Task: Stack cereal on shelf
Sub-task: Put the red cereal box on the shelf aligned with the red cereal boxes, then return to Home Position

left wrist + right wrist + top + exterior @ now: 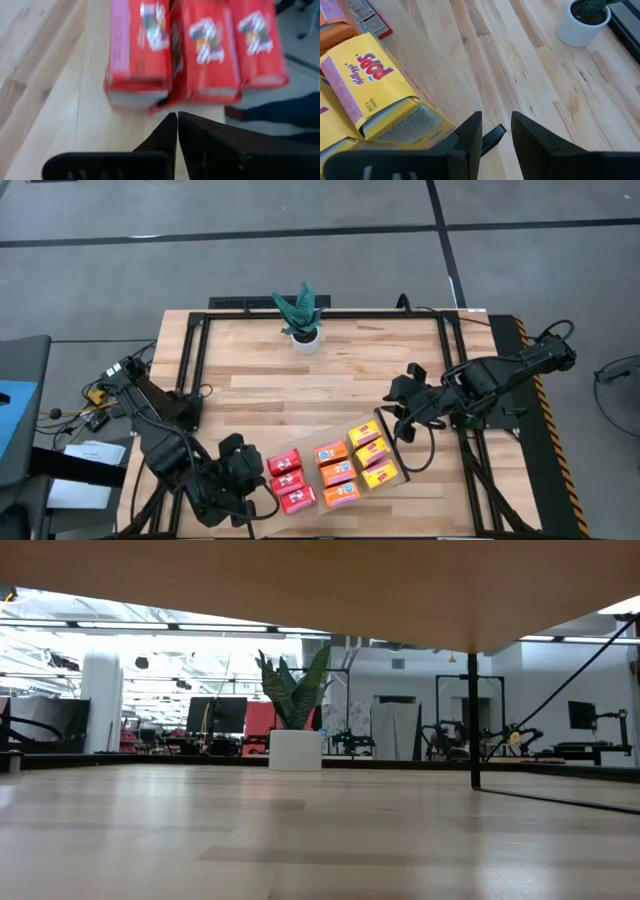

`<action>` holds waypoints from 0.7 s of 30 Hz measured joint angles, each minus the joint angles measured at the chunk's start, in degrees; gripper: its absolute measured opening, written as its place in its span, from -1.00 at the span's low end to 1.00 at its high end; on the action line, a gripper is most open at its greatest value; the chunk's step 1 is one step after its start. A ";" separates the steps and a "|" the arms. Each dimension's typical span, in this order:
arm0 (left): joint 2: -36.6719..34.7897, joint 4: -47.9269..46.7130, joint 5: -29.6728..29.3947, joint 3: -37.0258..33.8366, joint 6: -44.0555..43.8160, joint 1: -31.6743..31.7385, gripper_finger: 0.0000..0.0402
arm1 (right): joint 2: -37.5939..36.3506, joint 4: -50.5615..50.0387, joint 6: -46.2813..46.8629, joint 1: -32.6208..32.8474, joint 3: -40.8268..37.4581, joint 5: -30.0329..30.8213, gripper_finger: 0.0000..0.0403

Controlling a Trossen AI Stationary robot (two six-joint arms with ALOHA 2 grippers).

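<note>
Nearest your overhead lens sits the shelf (310, 442), a pale wood board tilted askew on the slatted table (350, 360), its near edge at about six o'clock.

On it you have nine cereal boxes in three short columns:
- Three red boxes (290, 480) toward seven o'clock, side by side, printed labels up. In the left wrist view they (195, 45) show red faces with a cartoon label; one has a pink side panel, and the grey end flaps face the fingers.
- Three orange boxes (336, 472) at six o'clock.
- Three yellow boxes (372, 452) toward five o'clock. In the right wrist view one yellow box (367, 82) reads "Pops" in red, with a pink side strip.

Left gripper (243, 470): at seven o'clock, just beside the red column, fingers (170, 135) pressed together on nothing.

Right gripper (398, 423): at four o'clock, just beside the yellow column at the board's edge. Fingers (470, 135) stand apart with only a slim dark rail (492, 137) showing in the gap; you can't tell if they touch it.

Potted plant (302, 320): twelve o'clock, white pot, well apart from the boxes.
</note>
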 joint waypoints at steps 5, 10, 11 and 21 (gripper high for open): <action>0.00 3.23 0.45 0.02 2.73 0.81 -0.99 | 0.02 0.00 0.01 0.00 0.00 0.01 -0.36; -0.02 3.86 0.39 0.02 3.36 1.35 -1.00 | 0.02 0.00 0.04 0.00 0.00 0.01 -0.36; 0.00 4.02 0.43 0.00 3.58 1.54 -1.00 | 0.00 0.00 0.04 0.00 0.00 0.01 -0.36; -0.10 4.87 7.89 0.02 2.92 1.94 -0.99 | 0.02 -0.02 -0.04 0.00 -0.02 0.01 -0.36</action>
